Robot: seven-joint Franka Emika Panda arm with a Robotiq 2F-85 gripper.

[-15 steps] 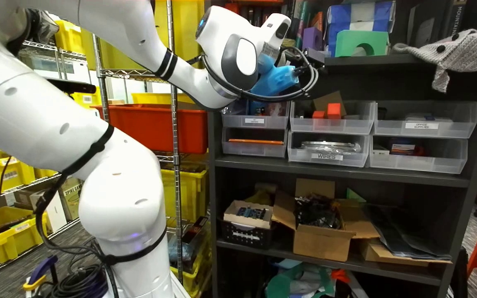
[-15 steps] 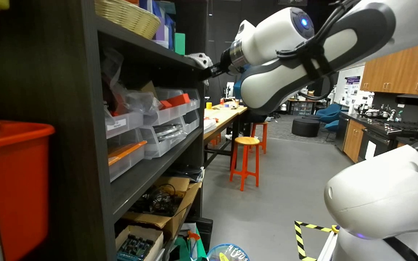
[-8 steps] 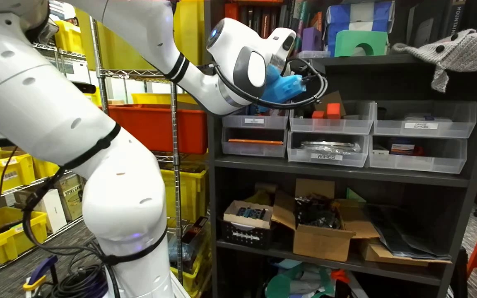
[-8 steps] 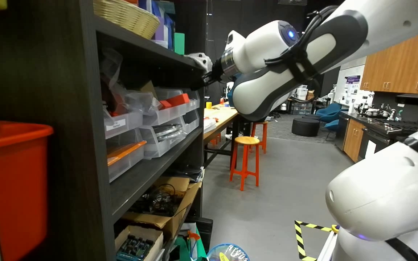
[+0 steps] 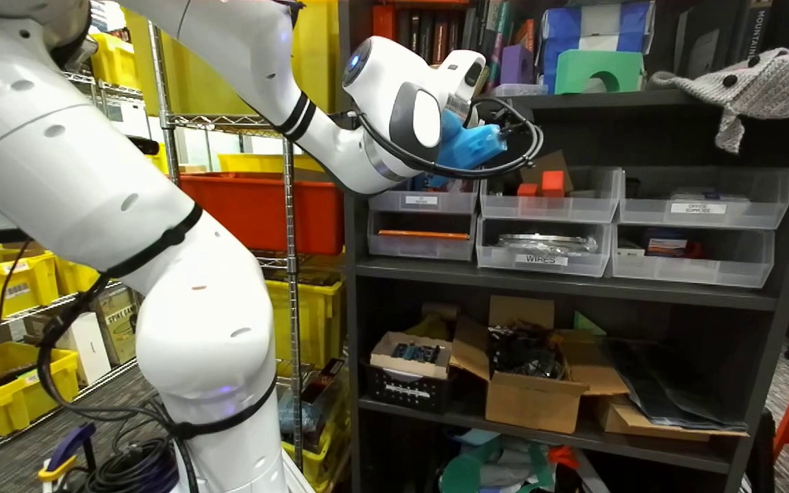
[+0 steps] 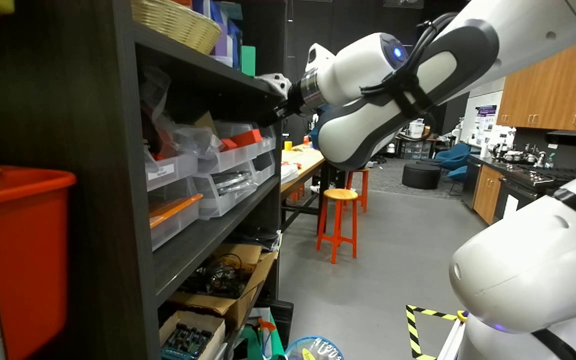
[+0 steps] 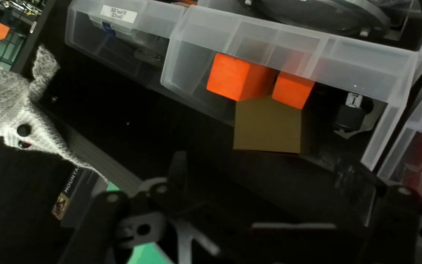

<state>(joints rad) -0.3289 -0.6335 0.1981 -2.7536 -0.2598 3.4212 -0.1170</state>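
Observation:
My gripper (image 7: 264, 172) shows dark and blurred in the wrist view, its fingers spread wide with nothing seen between them. In an exterior view the gripper (image 6: 279, 114) is at the shelf opening, just below the upper shelf board and above the clear bins. Two orange-red blocks (image 7: 229, 77) (image 7: 293, 90) lie in an upper clear bin (image 5: 545, 209), ahead of the fingers. A brown cardboard piece (image 7: 267, 124) stands behind them. A black item (image 7: 350, 115) lies in the same bin. In an exterior view the wrist and a blue cover (image 5: 470, 145) hide the fingers.
A grey knitted animal (image 5: 761, 92) hangs over the upper shelf edge (image 5: 648, 100), with a green block (image 5: 569, 74) and books beside it. Other clear bins (image 5: 703, 195) stand alongside. Cardboard boxes (image 5: 531, 404) sit below. A red tub (image 5: 257, 212) stands on the wire rack.
The arm has lowered and moved toward the shelf, so the gripper sits lower, nearer the bins. Most motion came in the first half second; only a slight drop since. The blocks and bins have not moved.

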